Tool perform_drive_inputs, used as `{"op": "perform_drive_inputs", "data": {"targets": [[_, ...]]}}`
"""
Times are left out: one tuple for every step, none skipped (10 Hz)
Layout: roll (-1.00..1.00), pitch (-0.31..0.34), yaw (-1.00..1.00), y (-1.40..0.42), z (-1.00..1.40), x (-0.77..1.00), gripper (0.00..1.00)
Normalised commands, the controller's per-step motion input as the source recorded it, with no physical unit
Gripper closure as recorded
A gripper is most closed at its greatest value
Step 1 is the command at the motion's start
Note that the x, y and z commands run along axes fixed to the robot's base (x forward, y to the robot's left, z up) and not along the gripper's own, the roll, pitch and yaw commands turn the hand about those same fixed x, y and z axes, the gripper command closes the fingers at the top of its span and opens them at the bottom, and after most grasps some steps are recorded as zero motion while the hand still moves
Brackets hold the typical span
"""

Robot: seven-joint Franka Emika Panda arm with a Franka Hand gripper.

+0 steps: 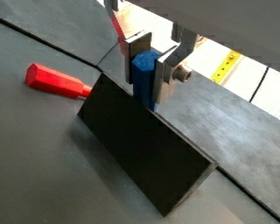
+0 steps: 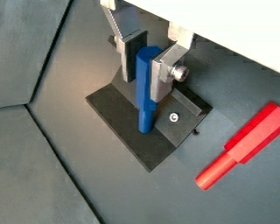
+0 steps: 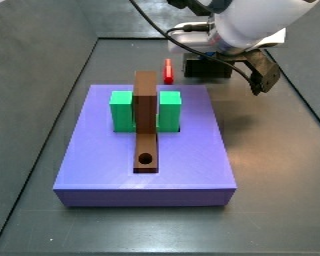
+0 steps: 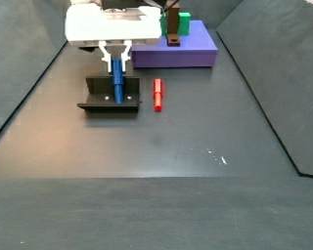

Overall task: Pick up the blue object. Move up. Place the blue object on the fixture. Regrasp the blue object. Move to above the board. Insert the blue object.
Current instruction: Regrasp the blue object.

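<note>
Standing upright on the fixture (image 2: 143, 127), the blue peg (image 2: 146, 87) looks light, stiff and smooth enough to slip, so the gripper (image 2: 149, 63), its fingers closing on the peg's upper part, seems well placed.

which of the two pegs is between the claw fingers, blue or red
The blue peg: it stands upright between the fingers of the claw, its lower end on the fixture. The red peg lies flat on the floor beside the fixture, untouched.
</note>
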Motion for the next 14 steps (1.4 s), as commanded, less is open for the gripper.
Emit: {"op": "perform_drive_inputs", "data": {"targets": [[0.0,0.0,0.0,0.0,0.0,0.0,1.0],[0.0,0.0,0.0,0.0,0.0,0.0,1.0],[0.0,0.0,0.0,0.0,0.0,0.0,1.0],[0.0,0.0,0.0,0.0,0.0,0.0,1.0],[0.0,0.0,0.0,0.0,0.0,0.0,1.0],[0.0,0.0,0.0,0.0,0.0,0.0,1.0],[0.0,0.0,0.0,0.0,0.0,0.0,1.0],[0.0,0.0,0.0,0.0,0.0,0.0,1.0],[0.0,0.0,0.0,0.0,0.0,0.0,1.0],[0.0,0.0,0.0,0.0,0.0,0.0,1.0],[0.0,0.0,0.0,0.0,0.0,0.0,1.0],[0.0,0.0,0.0,0.0,0.0,0.0,1.0],[0.0,0.0,0.0,0.0,0.0,0.0,1.0],[0.0,0.0,0.0,0.0,0.0,0.0,1.0]]}}
